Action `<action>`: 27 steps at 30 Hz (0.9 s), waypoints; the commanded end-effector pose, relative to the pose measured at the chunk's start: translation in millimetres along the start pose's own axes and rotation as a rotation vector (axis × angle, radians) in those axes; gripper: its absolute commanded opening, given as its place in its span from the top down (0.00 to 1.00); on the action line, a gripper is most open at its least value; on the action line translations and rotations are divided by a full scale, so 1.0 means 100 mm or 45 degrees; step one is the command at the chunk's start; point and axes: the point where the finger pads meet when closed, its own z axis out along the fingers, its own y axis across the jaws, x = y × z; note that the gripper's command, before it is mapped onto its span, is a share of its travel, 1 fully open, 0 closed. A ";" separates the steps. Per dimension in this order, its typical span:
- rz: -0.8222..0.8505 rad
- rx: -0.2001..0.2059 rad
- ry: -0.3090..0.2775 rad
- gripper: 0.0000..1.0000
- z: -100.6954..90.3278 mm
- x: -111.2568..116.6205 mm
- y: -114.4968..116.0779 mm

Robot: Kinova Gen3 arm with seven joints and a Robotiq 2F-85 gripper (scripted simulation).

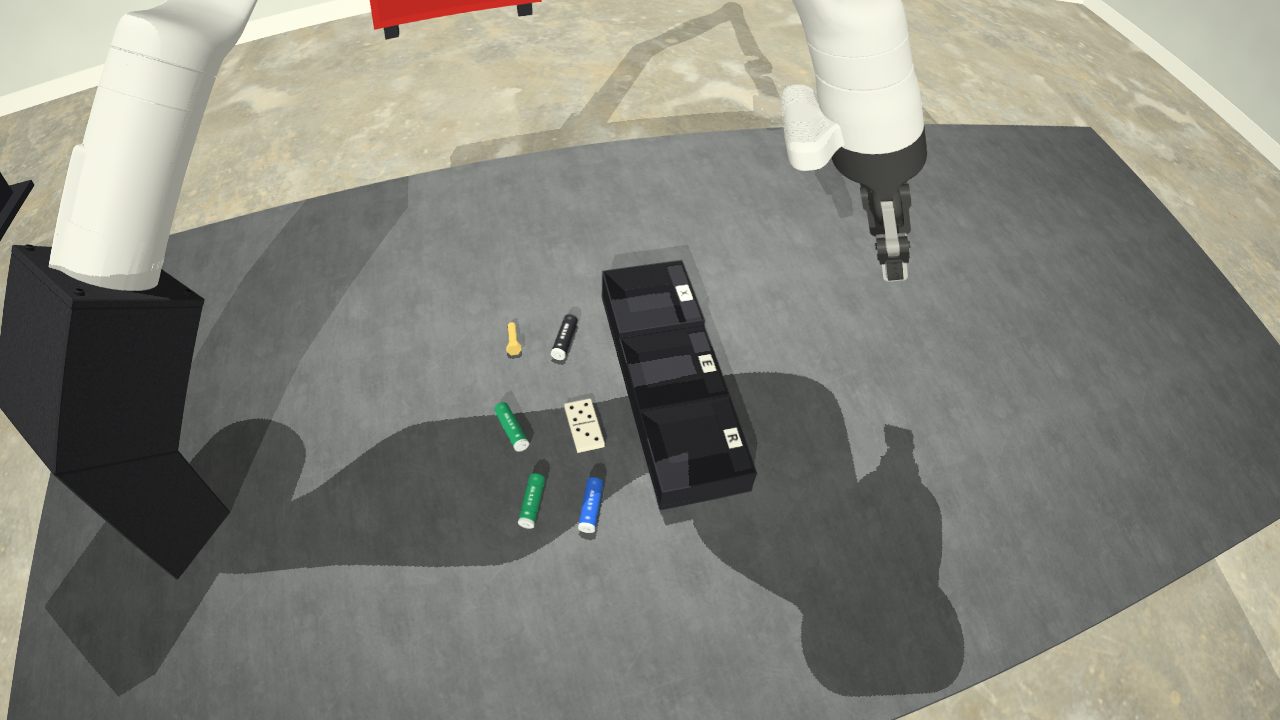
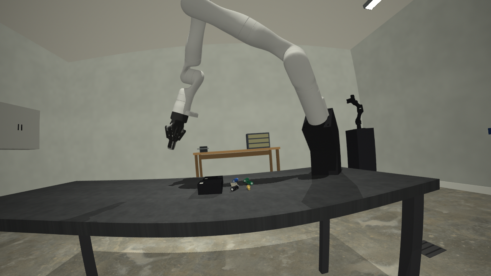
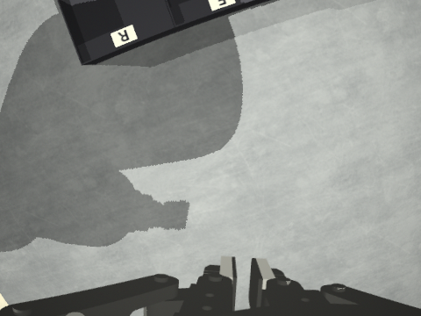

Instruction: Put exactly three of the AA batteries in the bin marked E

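My gripper (image 1: 895, 271) (image 2: 170, 148) (image 3: 241, 276) is shut, with nothing in its narrow gap, high above the table right of the bins. Bin E (image 1: 671, 391) (image 3: 193, 12) is the middle bin; no battery shows in it. Left of the bins lie a black battery (image 1: 564, 335) (image 2: 234, 188), a green battery (image 1: 510, 424) near the domino, another green battery (image 1: 531, 498) nearer the front, and a blue battery (image 1: 590, 503) (image 2: 235, 180) to its right. All lie on their sides on the table.
Bin X (image 1: 640, 308) and bin R (image 1: 693, 445) adjoin bin E. A white domino (image 1: 584, 425) lies between a green battery and the bins. A small yellow bolt-like thing (image 1: 512, 340) (image 2: 248, 187) lies left of the black battery. The arm's black base stands at the far left.
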 end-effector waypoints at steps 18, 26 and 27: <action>-0.266 0.038 0.209 0.91 -0.59 1.11 -0.36; -0.343 0.031 0.279 0.91 -0.83 1.58 -0.43; -0.344 0.030 0.280 0.91 -0.86 1.65 -0.44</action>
